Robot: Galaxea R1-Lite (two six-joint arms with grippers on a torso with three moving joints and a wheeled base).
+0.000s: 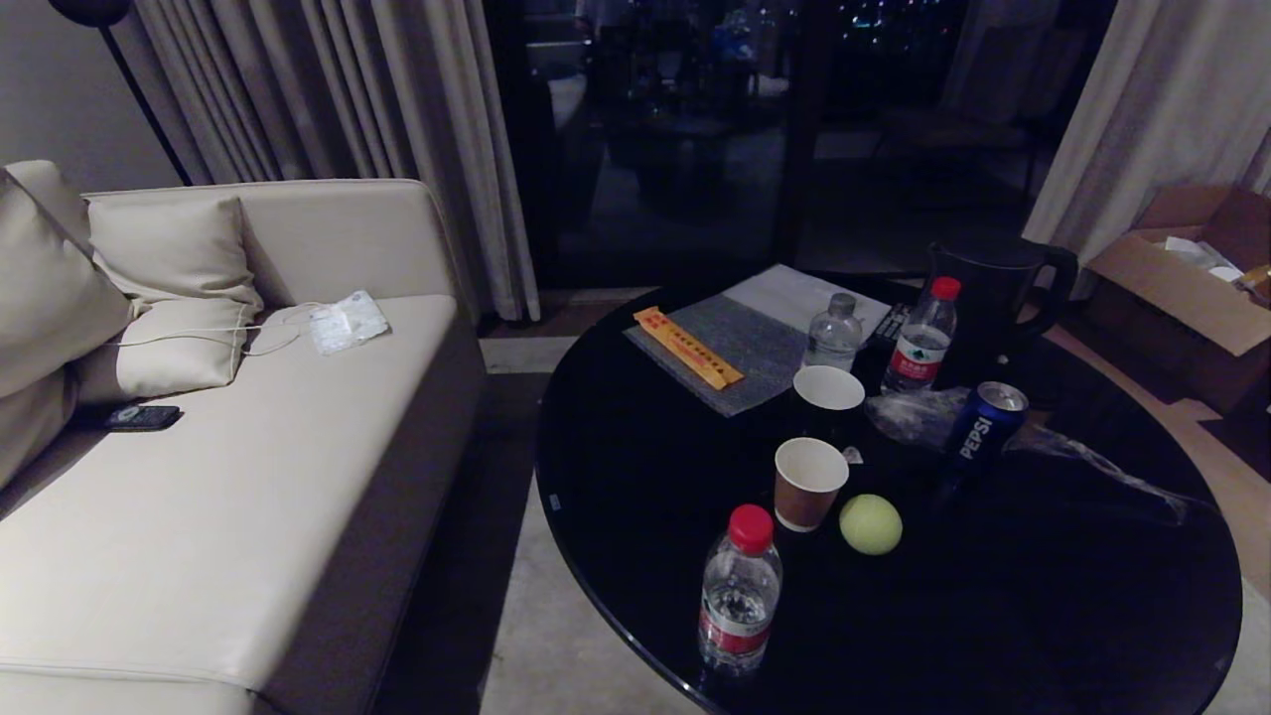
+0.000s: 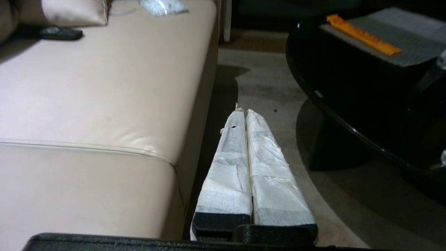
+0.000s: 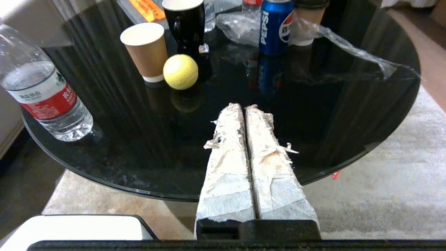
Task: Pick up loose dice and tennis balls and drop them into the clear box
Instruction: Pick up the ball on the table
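Note:
One yellow-green tennis ball (image 1: 871, 523) rests on the round black glass table (image 1: 993, 616), just right of a brown paper cup (image 1: 809, 483); the right wrist view shows that tennis ball (image 3: 180, 71) too. No dice and no clear box are in view. My right gripper (image 3: 244, 106) hangs shut and empty over the table's near edge, short of the ball. My left gripper (image 2: 243, 112) is shut and empty above the floor strip between the sofa (image 2: 104, 97) and the table. Neither arm appears in the head view.
On the table stand three water bottles (image 1: 740, 588) (image 1: 920, 338), a Pepsi can (image 1: 983, 422), a black mug (image 1: 827, 397), a dark kettle (image 1: 993, 288), crumpled clear plastic (image 1: 1092, 452) and a grey mat with an orange strip (image 1: 688, 348). A beige sofa (image 1: 199, 516) is left; a cardboard box (image 1: 1182, 278) is right.

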